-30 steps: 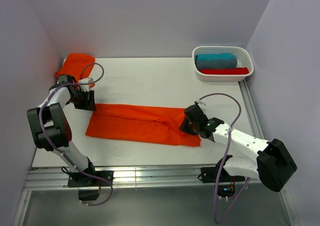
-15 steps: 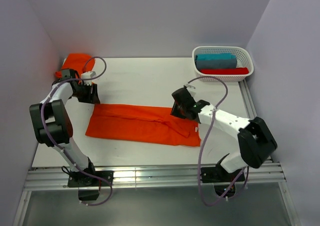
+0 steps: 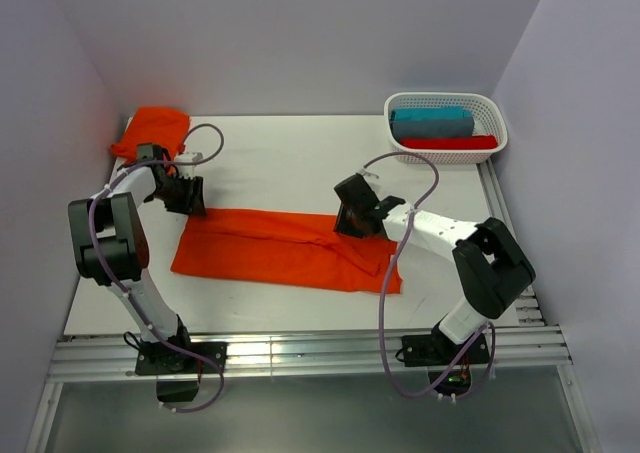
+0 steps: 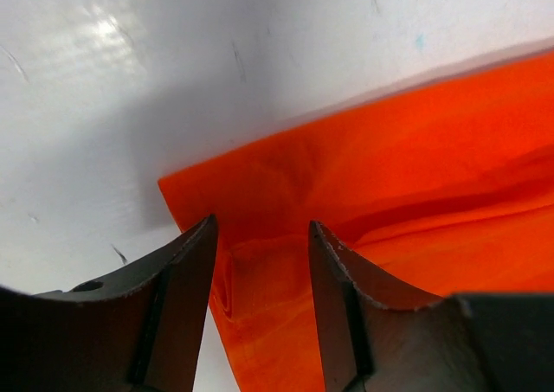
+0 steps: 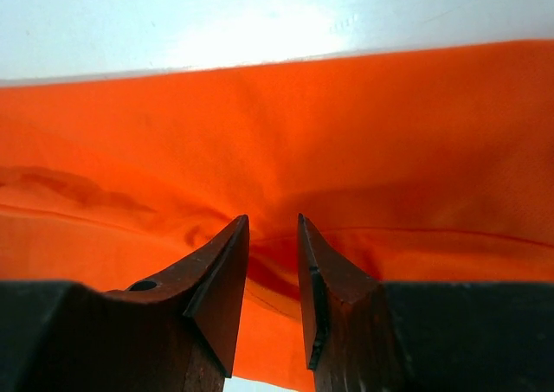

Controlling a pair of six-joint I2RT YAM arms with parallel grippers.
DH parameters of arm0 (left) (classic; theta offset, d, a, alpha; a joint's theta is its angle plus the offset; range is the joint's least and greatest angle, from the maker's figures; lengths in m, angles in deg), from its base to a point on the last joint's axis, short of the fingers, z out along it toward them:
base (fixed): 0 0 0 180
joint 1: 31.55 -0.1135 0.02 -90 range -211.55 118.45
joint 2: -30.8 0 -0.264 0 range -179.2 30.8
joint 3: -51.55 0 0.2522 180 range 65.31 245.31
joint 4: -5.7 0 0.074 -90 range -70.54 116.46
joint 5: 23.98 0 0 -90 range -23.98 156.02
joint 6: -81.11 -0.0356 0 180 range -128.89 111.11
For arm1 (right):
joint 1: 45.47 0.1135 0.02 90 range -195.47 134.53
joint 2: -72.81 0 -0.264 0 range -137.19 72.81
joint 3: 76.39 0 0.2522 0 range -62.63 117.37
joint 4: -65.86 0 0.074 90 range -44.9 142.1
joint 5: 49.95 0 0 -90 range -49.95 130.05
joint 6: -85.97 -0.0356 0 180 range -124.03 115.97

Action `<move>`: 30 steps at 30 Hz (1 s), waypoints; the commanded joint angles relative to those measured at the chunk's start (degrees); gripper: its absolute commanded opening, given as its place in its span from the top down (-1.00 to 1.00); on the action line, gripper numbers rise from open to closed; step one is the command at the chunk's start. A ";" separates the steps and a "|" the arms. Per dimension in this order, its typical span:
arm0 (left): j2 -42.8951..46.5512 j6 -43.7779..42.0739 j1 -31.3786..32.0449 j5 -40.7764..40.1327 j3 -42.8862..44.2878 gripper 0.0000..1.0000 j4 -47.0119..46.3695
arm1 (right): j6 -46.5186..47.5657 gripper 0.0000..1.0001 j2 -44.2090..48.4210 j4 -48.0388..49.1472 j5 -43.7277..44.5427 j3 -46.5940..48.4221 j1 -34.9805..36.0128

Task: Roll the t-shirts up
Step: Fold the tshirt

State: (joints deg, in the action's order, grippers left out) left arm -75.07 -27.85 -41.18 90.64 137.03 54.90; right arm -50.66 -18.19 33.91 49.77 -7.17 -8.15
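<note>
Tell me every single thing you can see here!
flat t-shirt: one, bright orange, folded into a long strip across the middle of the table
bunched t-shirt: one, bright orange, far left corner
basket: one, white lattice, far right corner
blue cloth: one, teal blue, inside the basket
red cloth: one, red, inside the basket, nearer side
table: one, white
left arm, right arm: two, white and black, bases at the near edge
left pincer: one, dark, fingers apart over the strip's far left corner
right pincer: one, dark, on the strip's far edge towards the right, grip unclear
</note>
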 commanded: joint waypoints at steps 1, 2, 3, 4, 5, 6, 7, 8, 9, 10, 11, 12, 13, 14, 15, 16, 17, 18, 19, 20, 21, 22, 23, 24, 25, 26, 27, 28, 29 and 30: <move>3.82 -2.31 0.49 -0.80 -1.50 -0.02 1.29 | -0.39 0.28 2.49 0.88 -0.13 -1.14 1.79; 4.00 -2.66 0.57 -0.89 -1.93 0.01 1.47 | -0.65 0.28 2.58 0.88 -0.05 -1.32 2.05; 4.43 -2.75 0.58 -1.15 -2.11 0.04 1.56 | -0.83 0.28 2.67 0.88 0.04 -1.67 2.40; 4.87 -2.84 0.58 -1.42 -2.38 0.05 1.65 | -1.00 0.28 2.85 0.97 0.13 -1.93 2.84; 5.40 -2.92 0.58 -1.42 -3.07 0.06 1.56 | -1.18 0.28 3.28 0.97 0.22 -2.20 3.11; 6.71 -3.10 0.49 -1.51 -3.43 0.05 1.56 | -1.53 0.28 3.46 0.88 0.48 -2.55 3.37; 7.25 -3.19 0.57 -1.59 -3.78 0.06 1.47 | -1.62 0.28 3.81 0.88 0.48 -2.73 3.72; 7.95 -3.36 0.58 -1.68 -4.48 0.06 1.65 | -1.71 0.28 4.07 0.88 0.57 -2.90 4.07; 9.00 -3.54 0.49 -1.68 -4.66 0.06 1.65 | -1.97 0.28 4.34 0.71 0.74 -3.16 4.34; 9.44 -3.71 0.57 -2.20 -4.84 0.06 1.65 | -2.06 0.28 4.52 0.44 0.92 -3.34 4.60; 9.80 -4.06 0.58 -2.38 -5.36 0.08 1.82 | -2.23 0.28 4.78 0.62 0.92 -3.69 4.86; 10.32 -4.15 0.58 -2.56 -5.71 0.10 1.91 | -2.32 0.28 4.95 0.53 0.92 -3.78 5.04; 11.02 -4.33 0.58 -2.74 -6.07 0.10 1.91 | -2.50 0.28 5.04 0.53 1.01 -4.04 5.22; 11.38 -4.50 0.49 -3.17 -6.85 0.10 1.74 | -2.59 0.28 5.13 0.62 1.09 -4.22 5.48; 11.99 -4.85 0.49 -3.26 -7.30 0.11 1.82 | -2.85 0.28 5.22 0.79 0.92 -4.74 5.83; 12.26 -5.03 0.49 -3.35 -8.08 0.12 1.74 | -2.94 0.28 5.22 1.05 0.83 -4.92 6.01; 12.43 -5.38 0.49 -3.61 -8.53 0.14 1.74 | -3.20 0.28 5.13 1.23 0.74 -5.45 6.18; 12.78 -5.47 0.49 -3.62 -8.97 0.14 1.74 | -3.29 0.28 5.05 1.41 0.74 -5.71 6.53; 13.14 -5.56 0.49 -3.70 -9.84 0.15 1.65 | -3.55 0.28 4.96 1.50 0.66 -5.98 6.80; 13.31 -5.82 0.49 -3.88 -10.28 0.16 1.56 | -3.73 0.28 4.96 1.67 0.66 -6.33 6.97; 13.75 -5.91 0.49 -3.79 -10.64 0.17 1.47 | -3.90 0.29 4.87 1.85 0.74 -6.68 7.41; 13.84 -6.09 0.40 -3.79 -11.34 0.17 1.47 | -3.99 0.29 4.96 2.02 0.66 -6.86 7.59; 14.02 -6.09 0.40 -3.70 -11.60 0.18 1.39 | -4.25 0.29 4.96 2.02 0.66 -7.03 7.85; 14.45 -6.17 0.23 -3.79 -11.87 0.19 1.30 | -4.34 0.29 4.96 2.02 0.66 -7.21 8.20; 14.54 -6.09 0.14 -3.88 -12.39 0.20 0.95 | -4.52 0.29 5.04 2.02 0.74 -7.30 8.47; 14.63 -6.00 0.05 -3.97 -12.57 0.20 0.77 | -4.69 0.29 5.22 2.11 0.74 -7.47 8.73; 14.81 -6.00 -0.13 -4.23 -12.83 0.21 0.60 | -4.87 0.29 5.31 2.02 0.83 -7.56 8.91; 14.81 -6.00 -0.30 -4.14 -13.18 0.21 0.42 | -4.96 0.29 5.48 2.02 0.92 -7.65 9.26; 14.90 -5.91 -0.39 -4.32 -13.19 0.22 0.42 | -5.05 0.29 5.57 1.85 1.09 -7.74 9.52; 14.81 -5.83 -0.65 -4.75 -13.36 0.22 0.24 | -5.05 0.29 5.48 1.94 1.01 -7.91 9.79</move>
State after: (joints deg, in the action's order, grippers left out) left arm -62.70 -32.25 -41.20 86.46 124.07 56.17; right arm -54.62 -14.78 34.58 49.64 -14.31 0.62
